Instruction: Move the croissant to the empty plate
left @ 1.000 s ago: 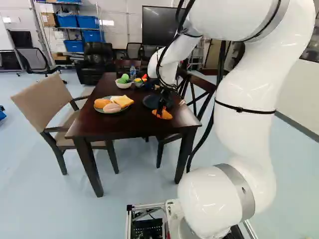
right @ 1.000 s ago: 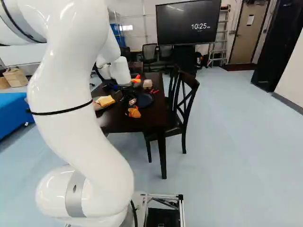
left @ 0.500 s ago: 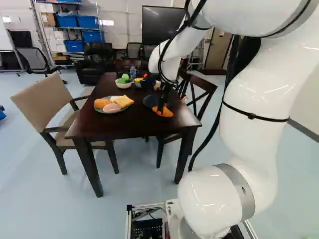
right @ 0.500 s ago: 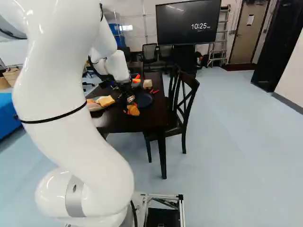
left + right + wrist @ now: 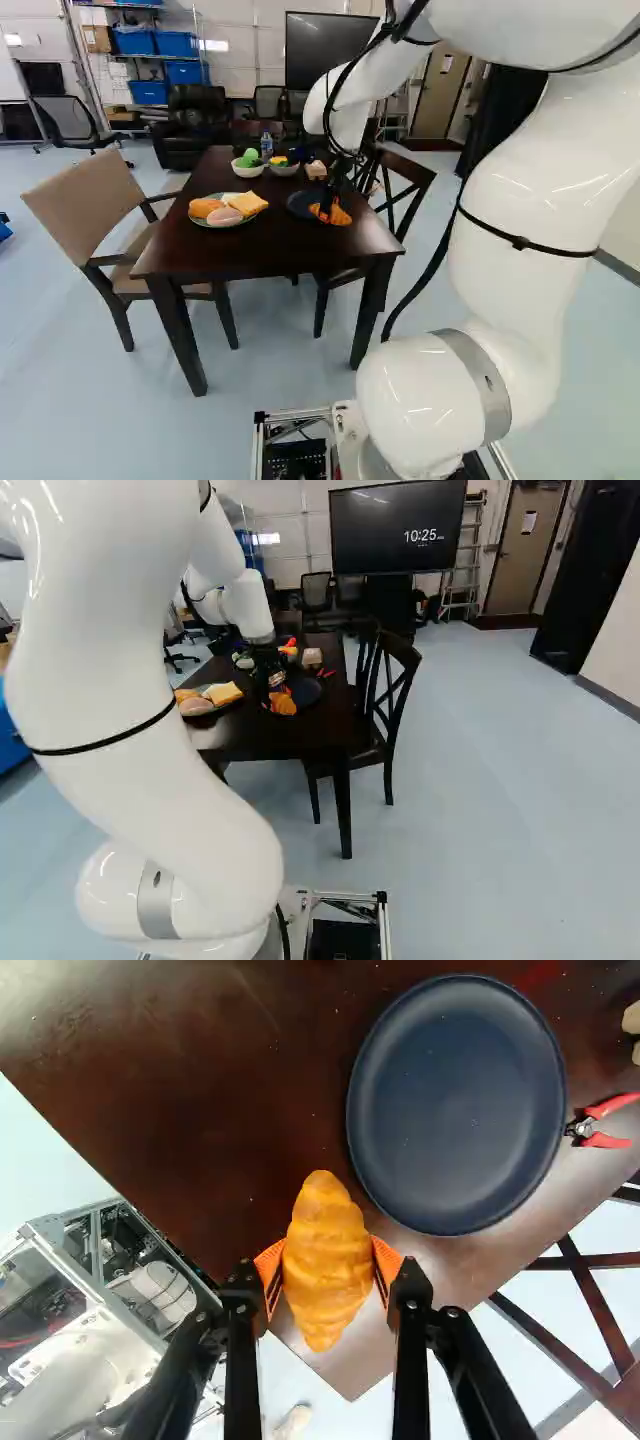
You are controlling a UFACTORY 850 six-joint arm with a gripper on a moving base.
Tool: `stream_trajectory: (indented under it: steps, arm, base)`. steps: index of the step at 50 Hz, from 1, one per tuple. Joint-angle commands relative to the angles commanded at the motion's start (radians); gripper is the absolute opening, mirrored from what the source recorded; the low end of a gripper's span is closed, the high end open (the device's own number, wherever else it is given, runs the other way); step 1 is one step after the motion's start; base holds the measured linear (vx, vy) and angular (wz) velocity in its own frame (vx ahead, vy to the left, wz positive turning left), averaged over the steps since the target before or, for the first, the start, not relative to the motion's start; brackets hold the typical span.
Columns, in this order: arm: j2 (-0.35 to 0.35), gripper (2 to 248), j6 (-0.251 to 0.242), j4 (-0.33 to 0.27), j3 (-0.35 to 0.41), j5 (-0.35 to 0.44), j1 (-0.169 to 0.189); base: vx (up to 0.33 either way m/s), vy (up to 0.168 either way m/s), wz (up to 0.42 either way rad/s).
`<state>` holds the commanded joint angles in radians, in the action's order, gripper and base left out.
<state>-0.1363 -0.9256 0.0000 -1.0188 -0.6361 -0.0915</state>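
In the left base view my gripper (image 5: 329,204) reaches down over the table's near right part, with the orange-brown croissant (image 5: 336,216) at its tips. The wrist view has the croissant (image 5: 326,1260) pinched between both orange pads, so my gripper (image 5: 327,1268) is shut on it. Ahead of the fingers and to one side lies the empty dark blue plate (image 5: 456,1105). The croissant stands just off the plate's rim in that view; its height above the table I cannot tell.
Bread and other food fill a second plate (image 5: 222,222) on the dark table (image 5: 240,258). Two bowls (image 5: 248,170) stand farther back. Red-handled pliers (image 5: 606,1122) lie beside the blue plate. Chairs (image 5: 388,695) flank the table.
My arm has shifted, lifting the gripped croissant almost straight up. In the left base view it has moved rightward and up. The base has stayed put.
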Motion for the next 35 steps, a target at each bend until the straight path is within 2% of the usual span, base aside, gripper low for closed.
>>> stream_trajectory:
  steps: [20,35]
  arm:
    - [-0.021,132,0.0,0.015,-0.087,-0.047,0.043]
    - [-0.088,132,0.0,0.058,-0.164,-0.086,0.071]
  base:
    - [0.0,0.0,0.0]
    - [0.0,0.0,0.0]
